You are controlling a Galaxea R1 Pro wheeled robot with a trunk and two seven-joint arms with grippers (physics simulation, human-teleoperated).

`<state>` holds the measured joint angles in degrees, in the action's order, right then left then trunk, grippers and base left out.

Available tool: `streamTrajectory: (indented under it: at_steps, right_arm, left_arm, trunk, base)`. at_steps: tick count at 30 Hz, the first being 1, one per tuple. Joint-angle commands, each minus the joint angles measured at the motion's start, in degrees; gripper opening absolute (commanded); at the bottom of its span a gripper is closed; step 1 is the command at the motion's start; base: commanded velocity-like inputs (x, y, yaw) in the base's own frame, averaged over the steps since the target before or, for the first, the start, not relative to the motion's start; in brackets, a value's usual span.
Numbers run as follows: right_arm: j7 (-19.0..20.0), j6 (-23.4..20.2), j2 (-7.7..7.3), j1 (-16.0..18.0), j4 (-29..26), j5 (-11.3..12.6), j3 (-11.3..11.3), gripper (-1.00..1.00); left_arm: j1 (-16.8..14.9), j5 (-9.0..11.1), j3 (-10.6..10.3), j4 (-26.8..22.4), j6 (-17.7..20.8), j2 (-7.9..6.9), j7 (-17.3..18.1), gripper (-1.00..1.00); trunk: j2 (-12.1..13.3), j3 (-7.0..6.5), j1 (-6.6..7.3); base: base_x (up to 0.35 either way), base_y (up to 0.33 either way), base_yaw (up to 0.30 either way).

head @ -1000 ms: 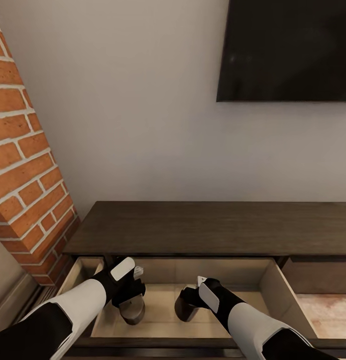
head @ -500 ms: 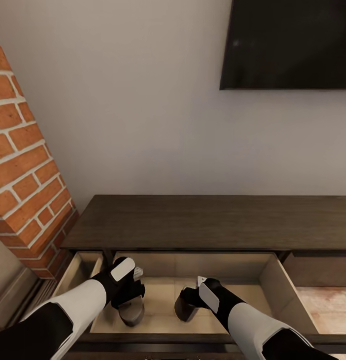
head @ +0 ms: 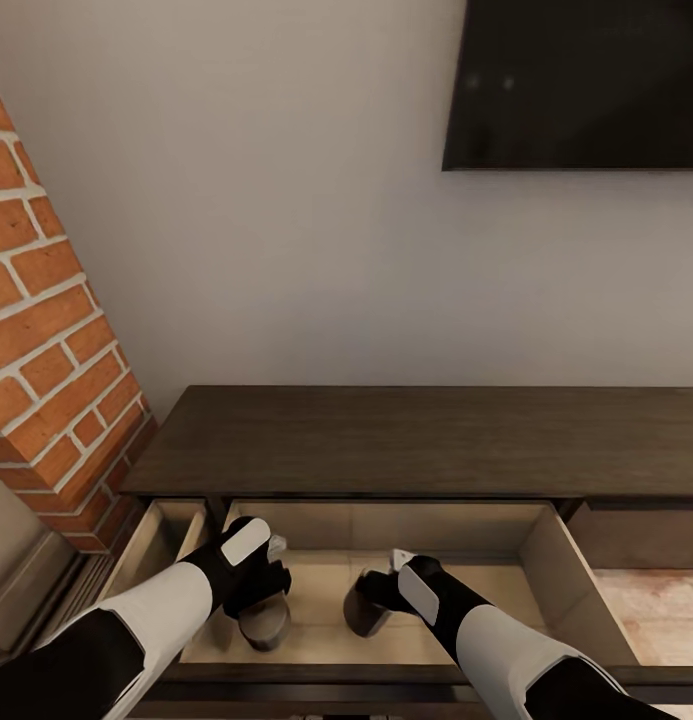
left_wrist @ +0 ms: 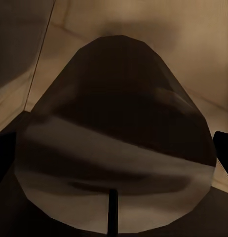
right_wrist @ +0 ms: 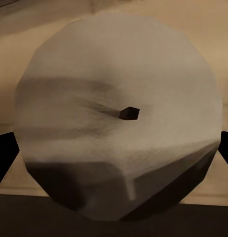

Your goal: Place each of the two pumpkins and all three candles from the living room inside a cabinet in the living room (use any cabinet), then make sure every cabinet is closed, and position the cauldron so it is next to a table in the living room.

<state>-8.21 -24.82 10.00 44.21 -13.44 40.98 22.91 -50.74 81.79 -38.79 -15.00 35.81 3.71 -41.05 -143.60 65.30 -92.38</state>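
Here each claw (head: pixel 269 590) grips a candle (head: pixel 264 620) inside the drawer (head: pixel 546 560).

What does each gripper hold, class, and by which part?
Each seems to grip a candle by its side: the left gripper on the left candle, the right gripper on the right candle, both inside the open drawer.
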Motion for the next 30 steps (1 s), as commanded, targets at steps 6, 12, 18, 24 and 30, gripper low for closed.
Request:
streamTrajectory:
  at_steps: [6,12,18,24,30]
  right_arm:
    - [0.3,0.1,0.0,0.0,0.0,0.0,0.0,-1.0]
    - [0.3,0.1,0.0,0.0,0.0,0.0,0.0,-1.0]
    - [0.3,0.0,0.0,0.0,0.0,0.0,0.0,-1.0]
    - [0.3,0.0,0.0,0.0,0.0,0.0,0.0,-1.0]
    - [0.3,0.0,0.0,0.0,0.0,0.0,0.0,-1.0]
  left_arm:
    - [0.0,-0.1,-0.1,0.0,-2.0,-0.02,0.9,-1.0]
    - [0.0,-0.1,-0.1,0.0,-4.0,-0.01,1.2,-1.0]
    - [0.0,-0.1,-0.3,0.0,-4.4,0.04,1.3,-1.0]
    - [0.0,-0.1,-0.4,0.0,-4.4,0.06,1.3,-1.0]
    - [0.0,-0.1,-0.3,0.0,-4.5,0.07,1.3,-1.0]
  trunk:
    - [0.0,0.33,0.0]
    - [0.0,0.87,0.0]
    - [0.0,1.41,0.0]
    - [0.0,1.95,0.0]
    - [0.0,2.5,0.0]
  base:
    - [0.0,0.0,0.0]
    - [0.0,0.0,0.0]
    - [0.0,0.0,0.0]
    - [0.0,0.0,0.0]
    - [0.0,0.0,0.0]
